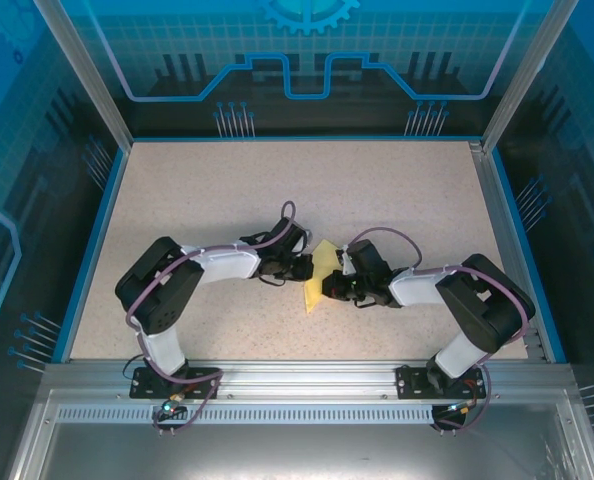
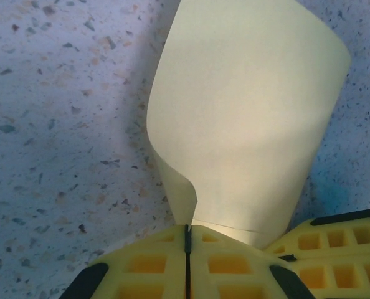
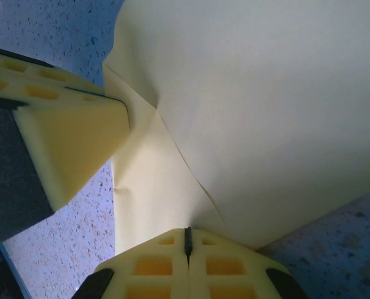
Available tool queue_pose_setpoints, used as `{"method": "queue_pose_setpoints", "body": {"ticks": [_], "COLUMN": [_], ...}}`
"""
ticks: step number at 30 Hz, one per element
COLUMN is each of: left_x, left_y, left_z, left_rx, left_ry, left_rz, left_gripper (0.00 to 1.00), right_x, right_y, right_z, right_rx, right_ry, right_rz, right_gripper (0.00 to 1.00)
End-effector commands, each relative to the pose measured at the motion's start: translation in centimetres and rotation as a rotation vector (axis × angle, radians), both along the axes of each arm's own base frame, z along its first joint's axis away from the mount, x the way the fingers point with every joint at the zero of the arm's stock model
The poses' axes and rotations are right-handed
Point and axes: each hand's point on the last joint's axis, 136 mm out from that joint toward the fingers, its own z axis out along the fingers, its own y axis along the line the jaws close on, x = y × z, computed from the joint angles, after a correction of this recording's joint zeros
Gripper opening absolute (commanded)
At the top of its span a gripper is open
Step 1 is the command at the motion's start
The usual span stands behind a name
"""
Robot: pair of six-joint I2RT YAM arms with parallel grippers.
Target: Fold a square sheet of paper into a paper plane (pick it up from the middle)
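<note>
Top external, centre of frame: square sheet of paper, pale yellow, creased and curling upward. Pinched at its left side by left tool, shut tight on the edge; pinched at lower right by right tool, likewise clamped on it. Speckled worktop beneath.

You're looking at a pale yellow square sheet of paper glowing against a beige table that's showing dark and reddish speckles, while the left gripper and right gripper are showing brighter yellow with black trim, blue line-patterned walls framing it.
</note>
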Motion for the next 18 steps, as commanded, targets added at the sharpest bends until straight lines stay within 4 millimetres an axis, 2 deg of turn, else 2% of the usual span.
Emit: {"method": "queue_pose_setpoints", "body": {"ticks": [1,8,12,18], "left_x": [-0.4,-0.2,-0.1,0.0], "left_y": [0.1,0.1,0.0,-0.9], "left_z": [-0.7,-0.5,-0.1,0.6], "left_rx": [0.078,0.091,0.084,0.039], "left_ry": [-0.002,-0.014,-0.020,-0.010], "left_rz": [-0.045,-0.050,-0.048,-0.049], "left_gripper": [0.08,0.08,0.08,0.08], "right_x": [-0.1,0.1,0.1,0.6], "right_y": [-1.3,-1.7,-2.2,-1.7], "right_z": [-0.6,0.9,0.6,0.1], "right_rx": [-0.038,-0.049,-0.084,-0.082], "right_ry": [0.019,-0.009,-0.008,0.004], "right_rz": [-0.022,-0.024,-0.031,-0.018], "right_gripper": [0.00,0.02,0.03,0.03]}}
